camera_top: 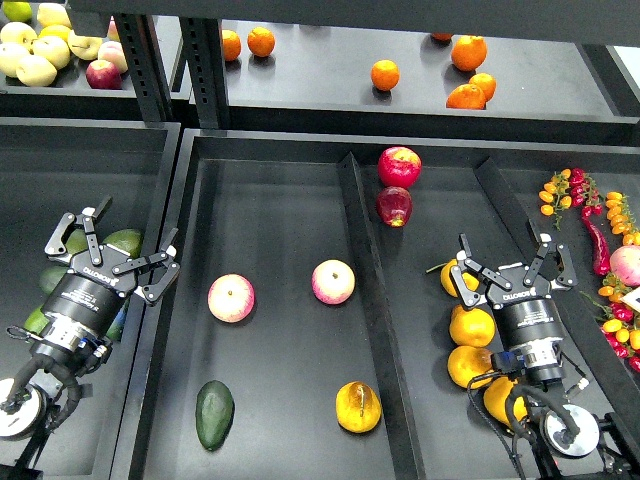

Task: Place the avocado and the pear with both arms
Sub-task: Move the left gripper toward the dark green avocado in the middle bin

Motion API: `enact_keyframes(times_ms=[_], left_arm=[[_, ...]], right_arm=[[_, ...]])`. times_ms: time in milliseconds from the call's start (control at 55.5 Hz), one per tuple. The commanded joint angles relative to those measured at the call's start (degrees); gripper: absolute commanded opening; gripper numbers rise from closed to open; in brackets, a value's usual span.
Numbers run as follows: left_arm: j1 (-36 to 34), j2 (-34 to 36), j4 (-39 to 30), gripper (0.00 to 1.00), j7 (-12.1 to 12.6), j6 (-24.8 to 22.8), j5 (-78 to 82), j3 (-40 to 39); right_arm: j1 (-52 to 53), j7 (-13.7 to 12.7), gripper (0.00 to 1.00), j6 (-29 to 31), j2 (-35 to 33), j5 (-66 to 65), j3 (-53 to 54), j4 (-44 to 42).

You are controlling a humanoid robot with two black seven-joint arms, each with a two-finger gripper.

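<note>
The dark green avocado (214, 414) lies at the front left of the middle tray. The yellow-orange pear (358, 407) with a brownish blotch lies at the front right of the same tray. My left gripper (110, 252) is open and empty over the left tray, above the lighter green avocados (122, 241), left of the tray divider. My right gripper (510, 264) is open and empty over the right tray, above a row of plain yellow-orange pears (471, 327).
Two pink-yellow apples (231, 298) (333, 282) lie mid-tray. Two red apples (398, 167) sit at the back of the right tray. Oranges (385, 75) and pale apples (36, 52) lie on the rear shelf. Peppers and small tomatoes (600, 235) lie far right. A divider wall (365, 290) separates the trays.
</note>
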Motion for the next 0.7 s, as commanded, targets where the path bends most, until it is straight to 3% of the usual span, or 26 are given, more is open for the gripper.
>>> enact_keyframes(times_ms=[0,577,685], left_arm=[[0.3,0.0,-0.2,1.0,0.0,-1.0,0.0,0.4],[0.3,0.0,-0.2,1.0,1.1,-1.5,0.0,-0.5],[-0.1,0.0,-0.2,1.0,4.2,-1.5,-0.2,-0.5]], right_arm=[[0.0,0.0,1.0,0.0,0.0,0.0,-0.1,-0.8],[0.3,-0.4,1.0,0.0,0.0,0.3,-1.0,0.0],[0.3,-0.8,1.0,0.0,0.0,0.7,-1.0,0.0]])
